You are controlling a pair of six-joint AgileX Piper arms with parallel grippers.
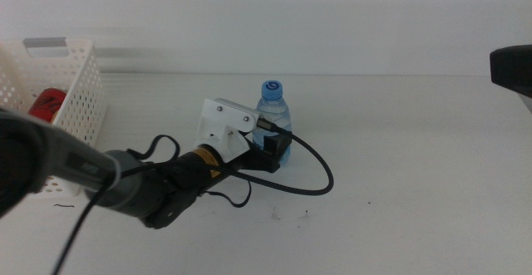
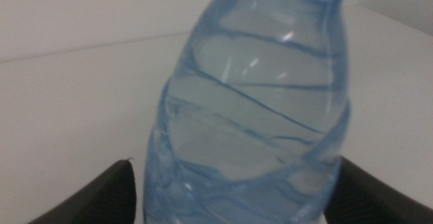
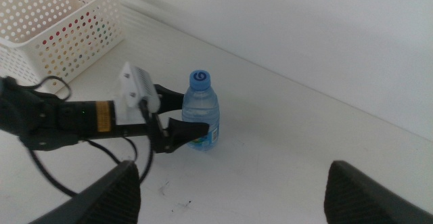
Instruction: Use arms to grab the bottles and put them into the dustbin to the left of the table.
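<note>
White table (image 1: 416, 184); left gripper (image 1: 273, 149) jaws apart around bottle (image 1: 273, 117), probably light, slick; grip mid-body; right gripper (image 3: 233, 183) open

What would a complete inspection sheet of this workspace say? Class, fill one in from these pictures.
Surface: white table, a few small dark specks.
Job's things: water bottle upright, blue cap on; dustbin at the table's left, something red inside.
Clutter: nothing seen.
Grippers: left tool around the bottle's lower body, jaws open on either side; right tool raised over the table's right part, open, holding nothing.
Cables: black cable loops from the left wrist across the table.
Surroundings: plain white wall.
</note>
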